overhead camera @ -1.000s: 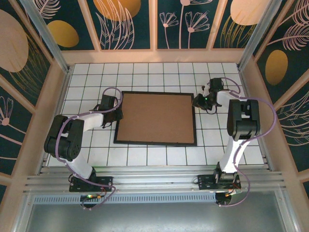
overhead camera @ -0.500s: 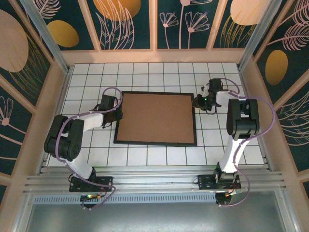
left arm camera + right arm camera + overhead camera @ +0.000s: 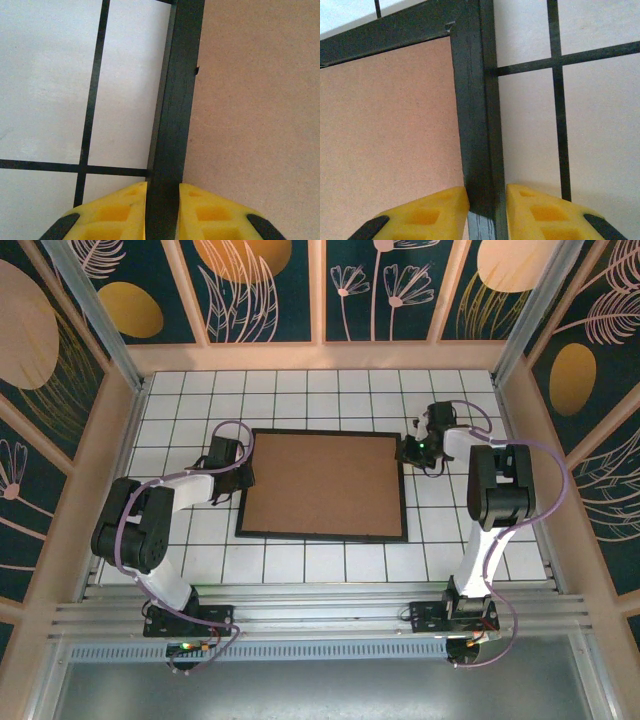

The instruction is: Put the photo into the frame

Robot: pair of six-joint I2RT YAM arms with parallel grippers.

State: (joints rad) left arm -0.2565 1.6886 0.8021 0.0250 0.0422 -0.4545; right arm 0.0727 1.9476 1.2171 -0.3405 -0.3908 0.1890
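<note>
You have one frame (image 3: 322, 535), one brown backing board (image 3: 322, 483), one tiled table (image 3: 330, 390) and two grippers, the left gripper (image 3: 243, 480) and the right gripper (image 3: 406, 452), each showing you two yellow fingers (image 3: 115, 212), four in all.

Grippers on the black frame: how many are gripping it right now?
2. The left gripper pinches the frame on its left rail; the right gripper pinches the right rail near the far corner. A brown backing board lies inside the frame.
</note>
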